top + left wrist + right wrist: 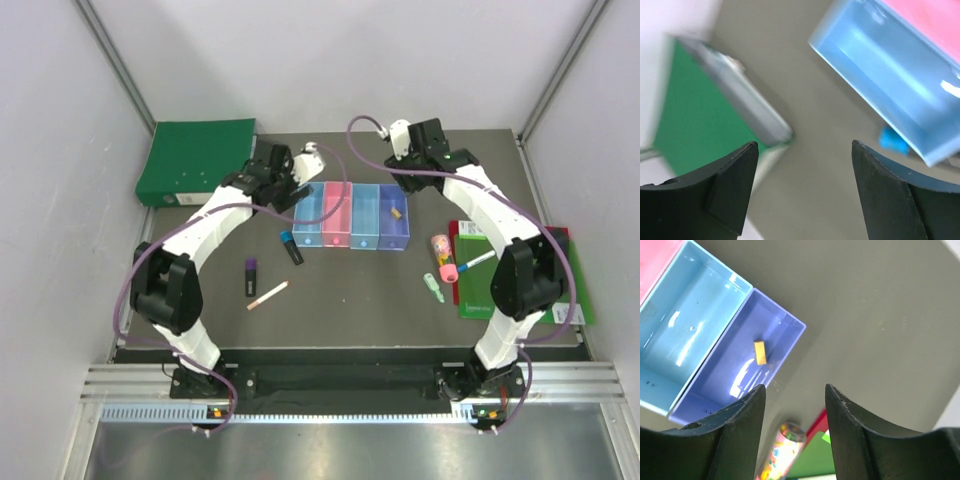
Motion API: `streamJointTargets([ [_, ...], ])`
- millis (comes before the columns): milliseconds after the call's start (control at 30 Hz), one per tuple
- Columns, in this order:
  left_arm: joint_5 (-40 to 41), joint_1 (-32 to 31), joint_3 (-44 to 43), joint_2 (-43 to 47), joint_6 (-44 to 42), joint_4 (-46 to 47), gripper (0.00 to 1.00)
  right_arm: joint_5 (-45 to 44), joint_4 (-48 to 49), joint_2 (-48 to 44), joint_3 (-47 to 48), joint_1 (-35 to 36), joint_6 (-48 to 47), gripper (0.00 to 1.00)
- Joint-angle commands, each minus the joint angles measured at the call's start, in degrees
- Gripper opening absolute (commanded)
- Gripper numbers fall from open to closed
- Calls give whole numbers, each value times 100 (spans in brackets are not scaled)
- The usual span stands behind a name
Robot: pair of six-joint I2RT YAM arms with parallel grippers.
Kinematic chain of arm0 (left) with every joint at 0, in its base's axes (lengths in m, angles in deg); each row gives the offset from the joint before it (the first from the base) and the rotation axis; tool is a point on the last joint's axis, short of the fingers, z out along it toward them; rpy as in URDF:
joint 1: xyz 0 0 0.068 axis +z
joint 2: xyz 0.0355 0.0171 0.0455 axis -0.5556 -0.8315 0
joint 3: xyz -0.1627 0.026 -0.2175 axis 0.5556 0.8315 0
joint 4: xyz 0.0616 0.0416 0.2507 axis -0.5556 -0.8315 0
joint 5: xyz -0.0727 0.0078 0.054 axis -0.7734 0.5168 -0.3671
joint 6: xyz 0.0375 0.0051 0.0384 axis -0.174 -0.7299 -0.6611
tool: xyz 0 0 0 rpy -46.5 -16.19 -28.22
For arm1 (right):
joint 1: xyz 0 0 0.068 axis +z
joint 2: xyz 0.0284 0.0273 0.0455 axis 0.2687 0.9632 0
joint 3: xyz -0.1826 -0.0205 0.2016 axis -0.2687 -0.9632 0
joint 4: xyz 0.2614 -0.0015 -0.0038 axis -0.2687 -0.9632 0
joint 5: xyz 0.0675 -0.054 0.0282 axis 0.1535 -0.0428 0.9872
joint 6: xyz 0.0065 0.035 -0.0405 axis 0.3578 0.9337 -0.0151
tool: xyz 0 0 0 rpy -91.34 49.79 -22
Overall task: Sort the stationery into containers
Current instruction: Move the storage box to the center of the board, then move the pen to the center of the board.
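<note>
A row of bins stands at mid-table: light blue (310, 208), pink (337, 212), blue (365, 214) and purple (394, 216). A small yellow eraser (397, 212) (759, 352) lies in the purple bin (740, 371). My left gripper (289, 192) (805, 145) hovers open and empty beside the light blue bin (890, 75). My right gripper (407, 185) (795, 387) hangs open and empty just behind the purple bin. Loose on the table are a blue-capped marker (291, 246), a purple item (251, 275), a pencil (268, 295), a colourful tube (441, 249) (782, 450), a blue-capped pen (466, 265) and a green item (434, 288).
A green binder (195, 160) (695, 115) lies at the back left, close to my left gripper. A green notebook (480, 285) on a red folder (479, 283) lies at the right under the pen. Walls close in on the table's sides.
</note>
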Motion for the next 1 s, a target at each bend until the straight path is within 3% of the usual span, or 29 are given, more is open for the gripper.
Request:
streamJointTargets([
  [0, -1434, 578, 963, 422, -161, -838, 80, 1, -154, -604, 96, 3, -227, 52],
  [67, -1839, 789, 1326, 748, -783, -724, 80, -43, -268, -744, -27, 3, -306, 52],
  [167, -1946, 816, 1574, 758, -919, -785, 80, -148, -330, -868, -124, 3, -437, 52],
  [300, -2463, 817, 1022, 249, -585, -1426, 81, -237, -330, -912, -80, -5, -482, 53],
  [433, -2789, 852, 783, -138, -707, -1506, 87, -237, -356, -912, -124, 3, -403, 53],
  [600, -2773, 869, 722, -358, -1472, -1270, 93, -263, -365, -938, -247, 3, -420, 53],
  [967, -2931, 1186, 62, -1255, -3491, -1558, 97, -342, -339, -912, -397, 12, -385, 53],
])
